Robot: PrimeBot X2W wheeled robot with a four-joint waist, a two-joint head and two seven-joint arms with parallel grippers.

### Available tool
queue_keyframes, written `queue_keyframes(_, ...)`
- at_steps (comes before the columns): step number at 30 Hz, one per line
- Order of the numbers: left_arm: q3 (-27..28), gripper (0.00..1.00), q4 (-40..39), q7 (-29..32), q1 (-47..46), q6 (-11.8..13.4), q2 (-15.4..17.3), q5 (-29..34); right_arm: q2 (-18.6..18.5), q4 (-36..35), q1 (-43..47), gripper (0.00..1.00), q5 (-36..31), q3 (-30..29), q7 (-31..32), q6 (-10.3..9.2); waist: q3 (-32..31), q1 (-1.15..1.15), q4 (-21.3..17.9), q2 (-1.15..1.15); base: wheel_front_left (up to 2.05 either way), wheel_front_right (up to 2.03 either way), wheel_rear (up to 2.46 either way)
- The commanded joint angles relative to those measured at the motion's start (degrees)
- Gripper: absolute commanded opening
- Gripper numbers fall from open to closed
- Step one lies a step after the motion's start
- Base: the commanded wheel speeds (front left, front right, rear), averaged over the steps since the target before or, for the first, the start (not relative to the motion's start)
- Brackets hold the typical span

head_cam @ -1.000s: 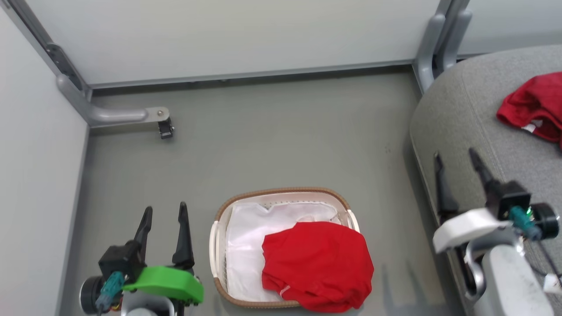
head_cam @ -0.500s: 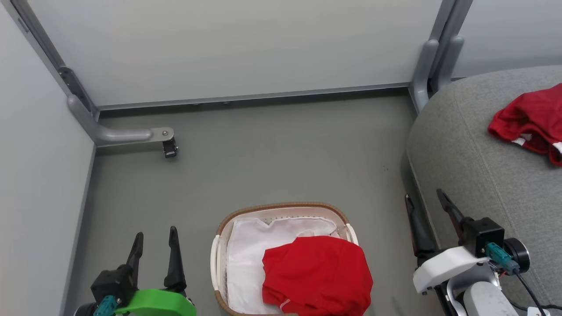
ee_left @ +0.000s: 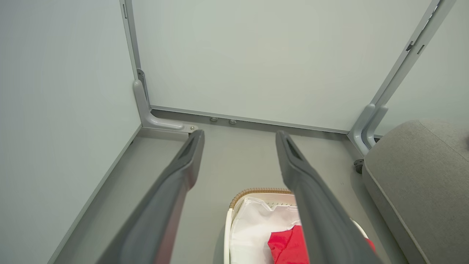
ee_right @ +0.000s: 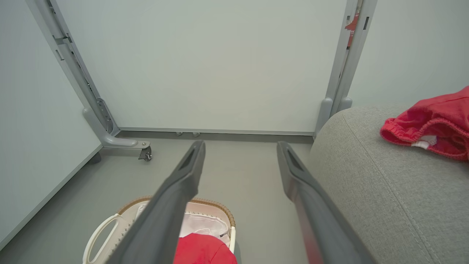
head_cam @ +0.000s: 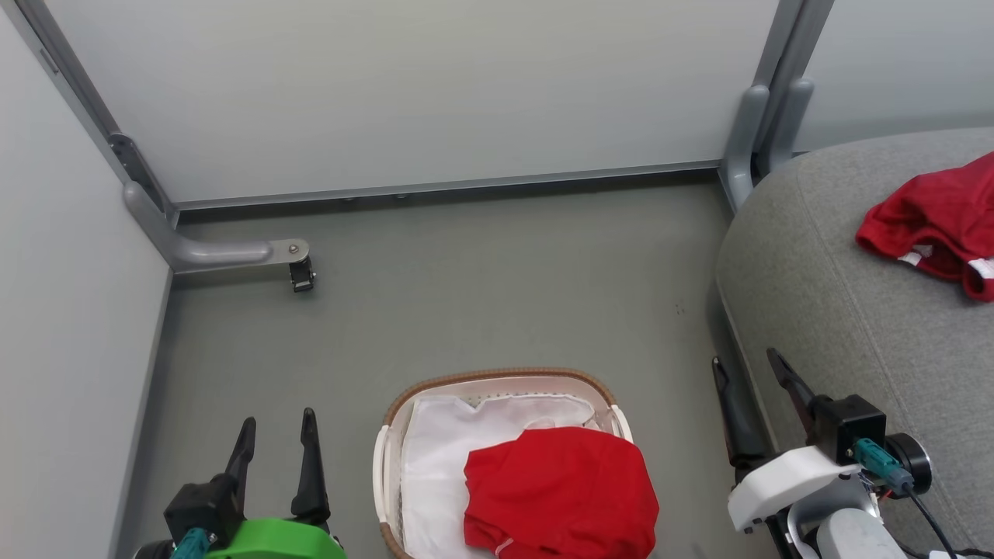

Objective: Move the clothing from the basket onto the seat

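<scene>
One red garment [head_cam: 561, 497] lies in the right half of the white basket [head_cam: 497, 380] with the brown rim, on the white liner [head_cam: 435, 466]. A second red garment [head_cam: 932, 225] with white trim rests on the grey seat [head_cam: 839, 310] at the right. My left gripper [head_cam: 276, 431] stands open over the floor left of the basket, nothing between its fingers. My right gripper [head_cam: 747, 371] is open too, between the basket and the seat's edge. The right wrist view has the basket [ee_right: 212, 205], the garment in it [ee_right: 203, 251] and the garment on the seat [ee_right: 428, 128].
Pale partition walls [head_cam: 404, 93] close the floor at the back and left. A grey foot with a caster [head_cam: 299, 276] juts out at the back left, and a post [head_cam: 757, 132] stands by the seat's corner. Grey floor [head_cam: 481, 295] lies beyond the basket.
The head camera has tilted, so everything sits lower in the picture. My right gripper has come down and back from over the seat's edge. Both grippers stay open; the garments lie as before.
</scene>
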Motion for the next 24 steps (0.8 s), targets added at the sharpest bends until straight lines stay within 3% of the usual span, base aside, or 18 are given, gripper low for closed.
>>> queue_keyframes(1, 0.2, 1.00, 0.3, 0.0, 1.1, -0.2, -0.2, 0.3, -0.2, 0.0, 0.5, 1.00, 0.3, -0.1, -0.1, -0.08, 0.0, 0.01, 0.1, 0.00, 0.00, 0.00, 0.00)
queue_keyframes(24, 0.6, 1.00, 0.6, 0.0, -0.6, -1.2, -0.8, 1.7, -0.2, -0.7, -0.6, 1.00, -0.1, -1.2, -0.1, -0.08, 1.6, 0.01, 0.3, 0.00, 0.00, 0.00, 0.00)
